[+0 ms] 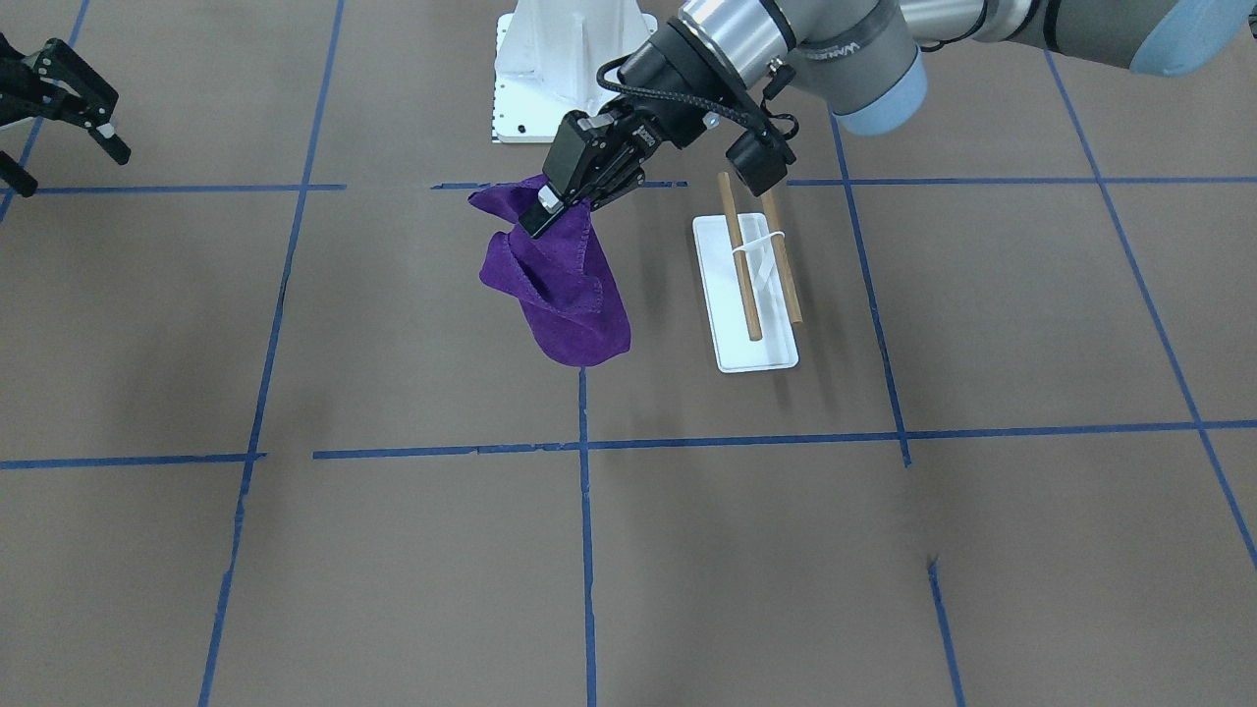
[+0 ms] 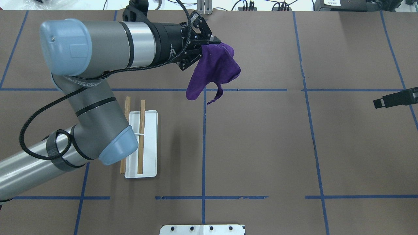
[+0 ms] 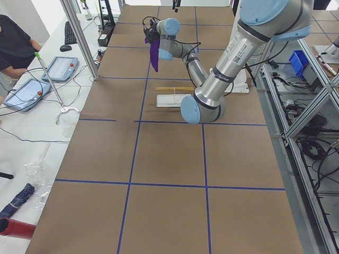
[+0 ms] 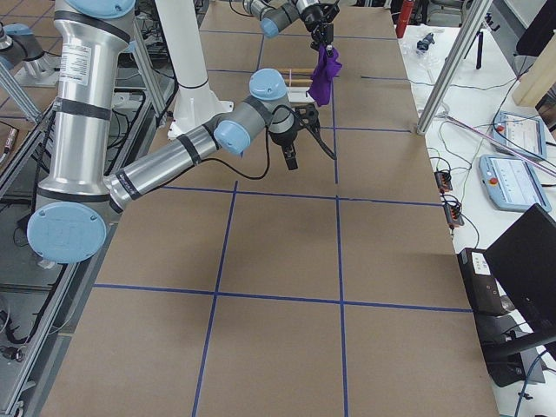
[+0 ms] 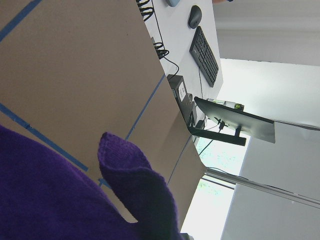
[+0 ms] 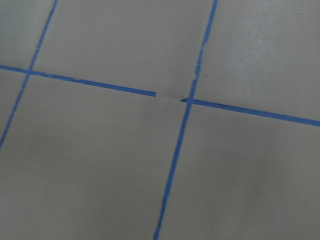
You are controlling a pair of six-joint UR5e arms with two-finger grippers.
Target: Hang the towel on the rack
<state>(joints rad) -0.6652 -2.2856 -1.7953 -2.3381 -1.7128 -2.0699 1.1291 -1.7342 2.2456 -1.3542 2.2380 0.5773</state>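
Observation:
The purple towel (image 1: 560,290) hangs crumpled in the air from my left gripper (image 1: 548,208), which is shut on its upper edge, well above the table. In the overhead view the towel (image 2: 214,68) hangs off the gripper (image 2: 210,44) over the table's far middle. It fills the lower left wrist view (image 5: 75,200). The rack (image 1: 756,355), a white base with two wooden dowel bars (image 1: 742,270), stands apart from the towel, toward the left arm's side; in the overhead view the rack (image 2: 150,163) is partly under the left arm's elbow. My right gripper (image 1: 69,162) is open and empty, far off.
The large white bolted pedestal (image 1: 560,59) stands at the robot's side of the table, far behind the left gripper. Blue tape lines (image 2: 204,147) grid the brown table. The right wrist view shows only bare table and tape. An operator's desk with tablets (image 3: 58,69) lies beyond the far edge.

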